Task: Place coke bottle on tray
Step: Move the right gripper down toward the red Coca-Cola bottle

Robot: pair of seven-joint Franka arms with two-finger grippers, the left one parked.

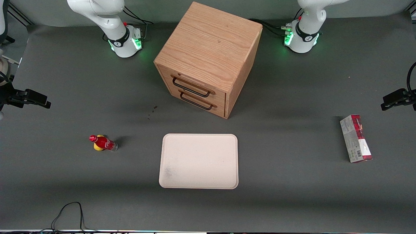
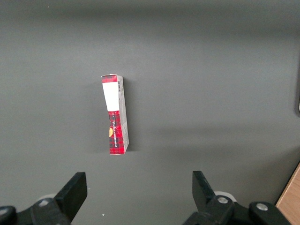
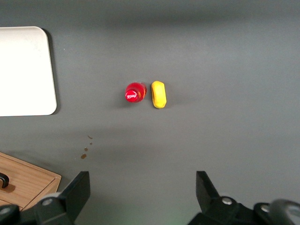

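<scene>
The coke bottle [image 1: 103,143] stands upright on the grey table, off the tray and toward the working arm's end. In the right wrist view I see its red cap [image 3: 134,93] from above. The cream tray [image 1: 199,161] lies flat and bare in front of the cabinet, nearer the front camera; its corner shows in the right wrist view [image 3: 23,70]. My right gripper [image 3: 143,190] is open and empty, held high above the table with the bottle below it. It is at the left edge of the front view.
A small yellow oval lump [image 3: 158,94] sits right against the bottle. A wooden two-drawer cabinet [image 1: 208,58] stands mid-table. A red-and-grey carton [image 1: 356,138] lies toward the parked arm's end. Small brown stains [image 3: 85,152] mark the mat.
</scene>
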